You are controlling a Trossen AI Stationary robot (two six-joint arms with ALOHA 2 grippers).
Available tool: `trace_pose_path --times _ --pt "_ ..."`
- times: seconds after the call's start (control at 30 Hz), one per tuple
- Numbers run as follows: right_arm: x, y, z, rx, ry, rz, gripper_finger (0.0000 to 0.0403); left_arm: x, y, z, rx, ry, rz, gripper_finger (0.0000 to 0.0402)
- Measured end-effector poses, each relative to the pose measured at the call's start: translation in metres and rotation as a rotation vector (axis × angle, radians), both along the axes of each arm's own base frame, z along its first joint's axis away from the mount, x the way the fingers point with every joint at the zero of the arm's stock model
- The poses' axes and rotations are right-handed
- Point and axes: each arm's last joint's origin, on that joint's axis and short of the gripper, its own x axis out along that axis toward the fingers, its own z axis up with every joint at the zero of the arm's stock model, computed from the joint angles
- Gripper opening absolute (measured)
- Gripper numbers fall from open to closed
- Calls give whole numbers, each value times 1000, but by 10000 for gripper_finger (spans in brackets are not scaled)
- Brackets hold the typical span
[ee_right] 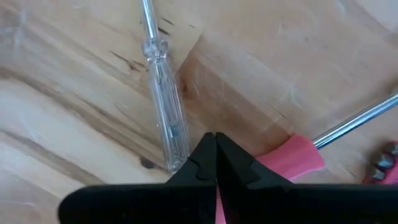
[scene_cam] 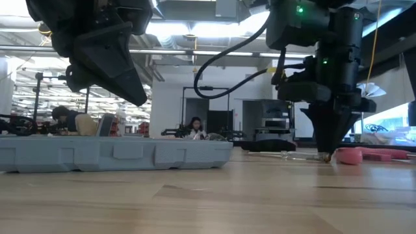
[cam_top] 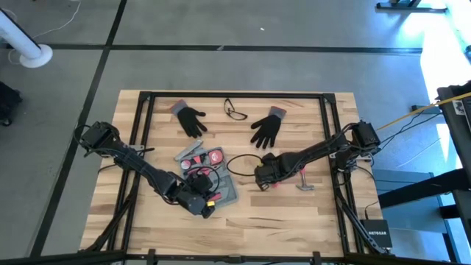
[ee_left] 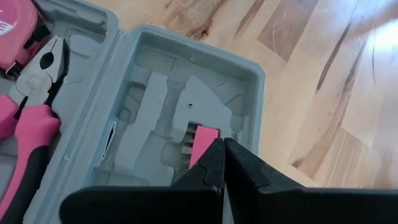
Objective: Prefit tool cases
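The blue-grey tool case (cam_top: 221, 184) lies open at the table's middle left; in the low view it is a long, low case (scene_cam: 110, 156). My left gripper (ee_left: 221, 144) is shut and slants down over the case's half with bare recesses (ee_left: 149, 81), its tips in the air above a pink block (ee_left: 200, 140) in a recess. My right gripper (ee_right: 216, 138) is shut and points down at the table right of the case (cam_top: 263, 177), between a clear-handled screwdriver (ee_right: 165, 106) and a pink-handled one (ee_right: 298, 155). My left gripper's shut fingertips hover above the case, clear of the pink block (ee_left: 205, 134), slanting down from the table's near side. My right gripper's shut fingertips (scene_cam: 325, 155) reach the tabletop from above beside the pink handle's end (scene_cam: 348, 156). Whether they touch the handle I cannot tell.
Pink-handled pliers (ee_left: 31, 118) and a pink tape measure (cam_top: 215, 156) lie in the case's other half. Two black gloves (cam_top: 191, 119) (cam_top: 268, 126) and safety glasses (cam_top: 235, 110) lie at the far side. A small hammer (cam_top: 305, 184) lies right of my right gripper.
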Motion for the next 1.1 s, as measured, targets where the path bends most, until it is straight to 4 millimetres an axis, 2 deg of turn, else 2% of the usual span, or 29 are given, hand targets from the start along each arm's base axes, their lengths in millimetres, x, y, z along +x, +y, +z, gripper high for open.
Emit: trace_pose_path --times 0.2,0.33,0.47,0.6,0.73,0.97,1.1 --pt "4 -18 0 -92 -22 -62 0 0 0 0 2 0 1 0" --pt "16 -29 2 -64 -126 -74 0 0 0 0 2 0 1 0" --pt "28 -21 6 -25 -250 -56 0 0 0 0 -7 -2 10 0" --pt "30 -12 10 -55 -274 -39 0 0 0 0 -15 -3 19 0" --pt "31 -13 10 -37 -281 -36 0 0 0 0 1 0 5 0" --pt "36 -13 -9 53 -230 -8 0 2 4 0 16 3 3 0" --pt "37 -11 -12 39 -228 -2 0 2 4 0 12 2 8 0"
